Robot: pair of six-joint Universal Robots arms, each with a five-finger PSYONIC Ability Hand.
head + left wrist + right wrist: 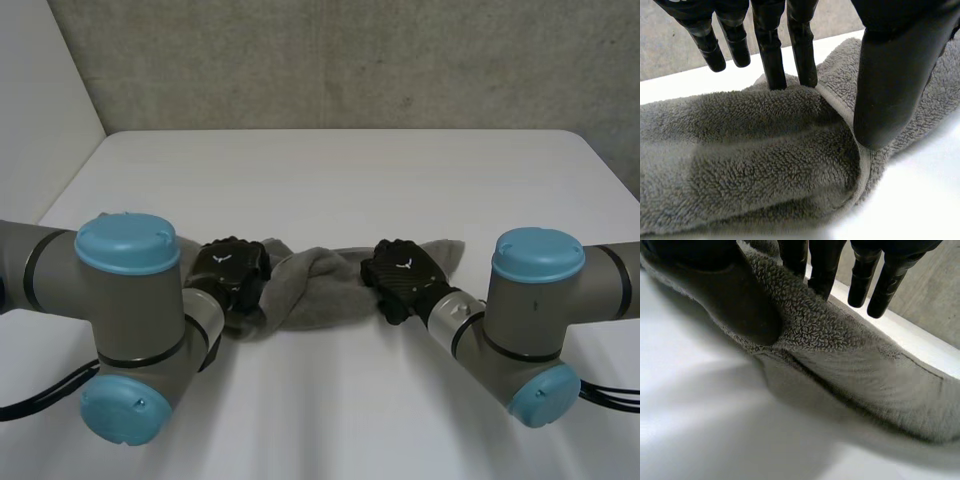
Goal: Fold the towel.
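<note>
Towel [318, 288] lies bunched lengthwise, grey and fluffy.

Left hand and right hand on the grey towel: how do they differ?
The black left hand grips the bunched grey terry towel well in from its left end, the black right hand near its right end, where a corner reaches beyond it. The left hand's thumb presses on the towel's hem; the right hand's thumb presses on plain pile. Shared: each pinches the towel between thumb and fingers, some fingers standing clear.
</note>
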